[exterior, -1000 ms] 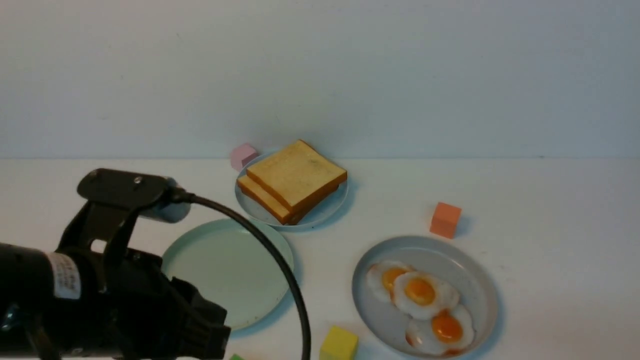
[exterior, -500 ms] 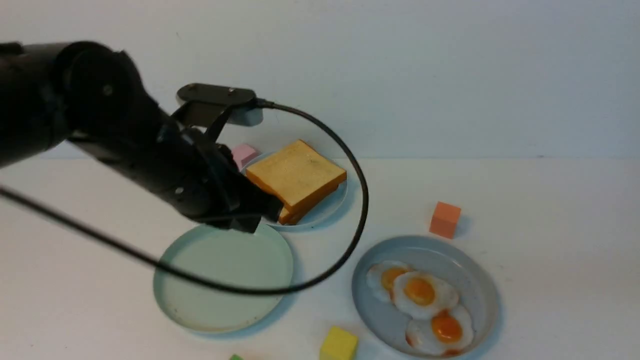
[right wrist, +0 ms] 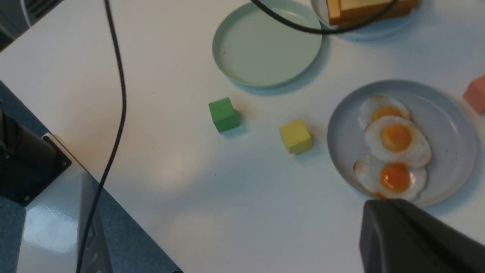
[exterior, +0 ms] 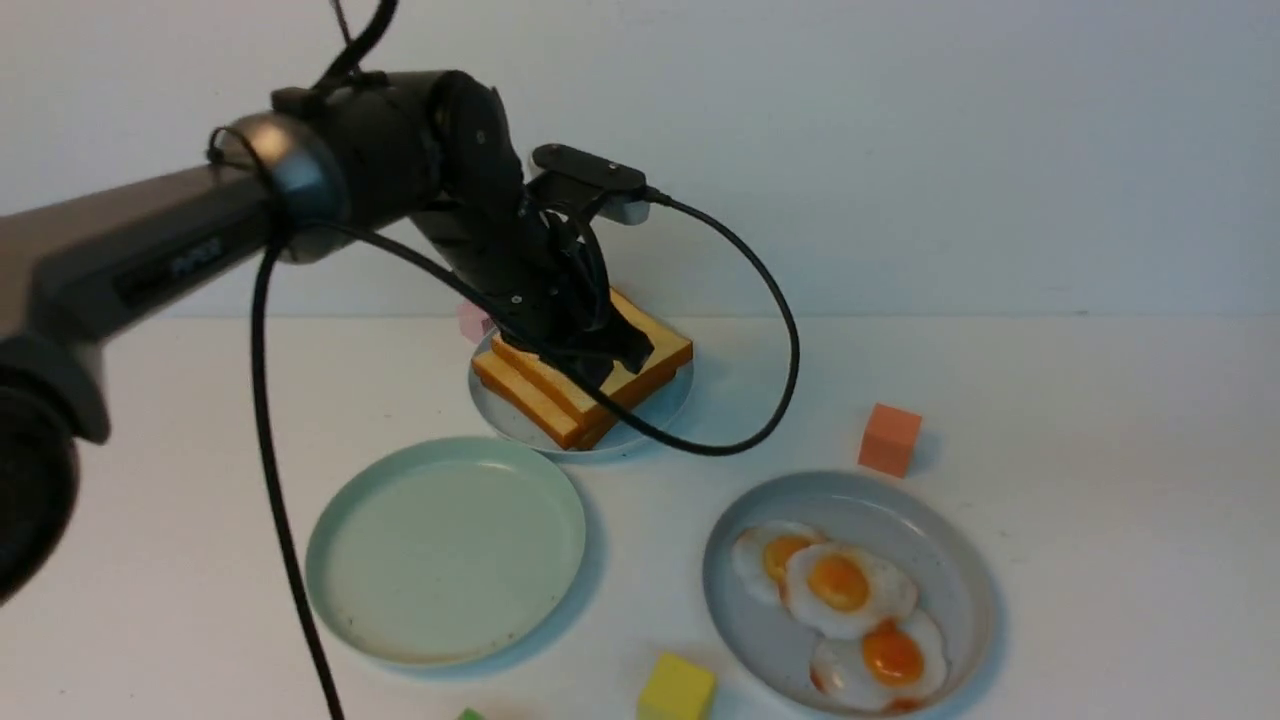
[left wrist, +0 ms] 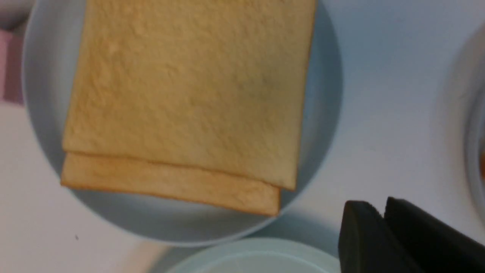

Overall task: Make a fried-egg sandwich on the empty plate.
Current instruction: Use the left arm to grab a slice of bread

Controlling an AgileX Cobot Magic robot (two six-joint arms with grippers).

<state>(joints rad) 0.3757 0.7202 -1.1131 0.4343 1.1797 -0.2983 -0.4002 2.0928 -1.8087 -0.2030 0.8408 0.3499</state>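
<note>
Two golden-brown toast slices [exterior: 545, 392] lie stacked on a small light-blue plate [exterior: 650, 415] at the back; in the left wrist view the upper slice [left wrist: 189, 87] covers most of the lower one [left wrist: 170, 185]. My left gripper [exterior: 622, 358] hovers over the stack, slightly open and empty; it also shows in the left wrist view [left wrist: 382, 212]. The mint-green plate [exterior: 445, 548] sits empty in front of the toast. Three fried eggs [exterior: 840, 585] lie on a grey-blue plate [exterior: 960, 580]. My right gripper [right wrist: 379, 206] is shut and empty, near the eggs [right wrist: 396, 138].
A pink cube [exterior: 470, 320] sits behind the toast plate, partly hidden by the arm. An orange cube [exterior: 890, 438], a yellow cube [exterior: 678, 688] and a green cube [right wrist: 223, 113] stand on the white table. The left arm's cable [exterior: 760, 400] loops over the toast plate.
My left arm has come down from the front left, swung forward and right across the mint-green plate, and now hangs over the toast stack. The plates and food have not moved.
</note>
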